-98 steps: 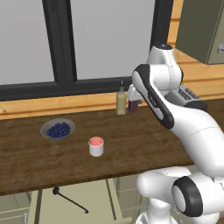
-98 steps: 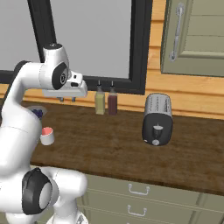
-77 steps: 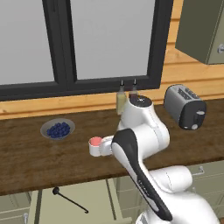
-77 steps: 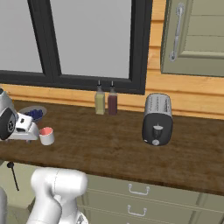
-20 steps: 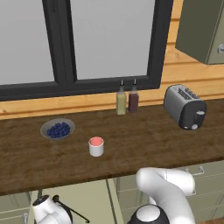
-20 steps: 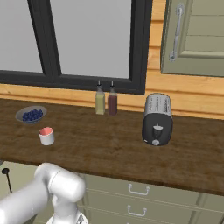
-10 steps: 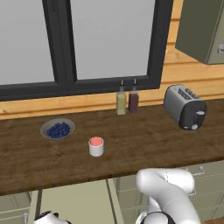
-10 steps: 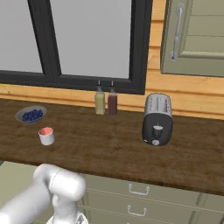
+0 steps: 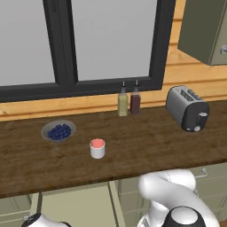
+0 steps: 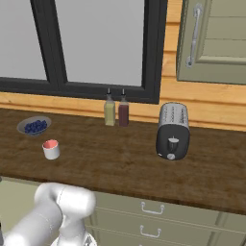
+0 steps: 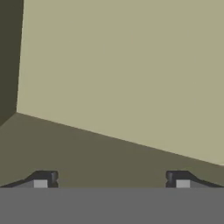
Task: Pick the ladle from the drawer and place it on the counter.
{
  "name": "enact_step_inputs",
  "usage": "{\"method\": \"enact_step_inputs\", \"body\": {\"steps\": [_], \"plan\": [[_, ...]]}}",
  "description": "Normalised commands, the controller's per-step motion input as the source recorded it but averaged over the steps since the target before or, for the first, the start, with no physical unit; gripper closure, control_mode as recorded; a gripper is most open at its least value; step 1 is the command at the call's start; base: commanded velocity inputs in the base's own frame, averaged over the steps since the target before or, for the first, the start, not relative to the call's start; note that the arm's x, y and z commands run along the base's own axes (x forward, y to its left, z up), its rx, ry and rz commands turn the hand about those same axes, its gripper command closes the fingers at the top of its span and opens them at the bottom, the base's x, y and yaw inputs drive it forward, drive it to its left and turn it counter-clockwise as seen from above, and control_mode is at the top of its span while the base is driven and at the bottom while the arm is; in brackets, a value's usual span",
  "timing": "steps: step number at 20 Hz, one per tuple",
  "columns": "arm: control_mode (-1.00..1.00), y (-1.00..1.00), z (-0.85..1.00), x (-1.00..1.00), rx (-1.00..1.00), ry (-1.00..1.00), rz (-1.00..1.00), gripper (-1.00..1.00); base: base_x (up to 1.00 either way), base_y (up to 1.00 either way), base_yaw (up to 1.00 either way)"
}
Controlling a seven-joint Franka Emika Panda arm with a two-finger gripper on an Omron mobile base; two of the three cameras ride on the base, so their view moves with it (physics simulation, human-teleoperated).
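Note:
My gripper [image 11: 110,183] is open, its two dark fingertips [image 11: 41,181] set wide apart with nothing between them. It sits low inside the drawer [image 11: 131,78], facing the pale olive flat bottom and a darker inner wall on the left. From the left base view, the open drawer [image 9: 75,205] juts out below the counter [image 9: 133,150], and my arm bends down into its near-left corner. The drawer [image 10: 14,204] also appears at the left of the right base view, under the counter [image 10: 125,168]. The ladle is hidden.
On the counter stand a bowl of blueberries [image 9: 58,131], a white cup with pink inside [image 9: 97,148], two bottles [image 9: 129,100] and a toaster [image 9: 188,107]. A wall cabinet [image 9: 206,26] hangs at upper right. Shut drawers with handles [image 10: 153,208] sit below the counter.
My hand has sunk lower into the drawer's near-left corner. The ladle's thin black handle, which showed beside the hand a second ago, is now out of sight.

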Motion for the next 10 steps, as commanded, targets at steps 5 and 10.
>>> {"method": "enact_step_inputs", "body": {"steps": [5,10], "plan": [[-1.0,0.0,0.42,0.54,0.0,-0.2,0.0,-1.0,0.0,0.0,0.0],[-1.0,-0.14,0.34,0.48,0.0,-0.07,0.0,-1.0,0.0,0.0,0.0]]}}
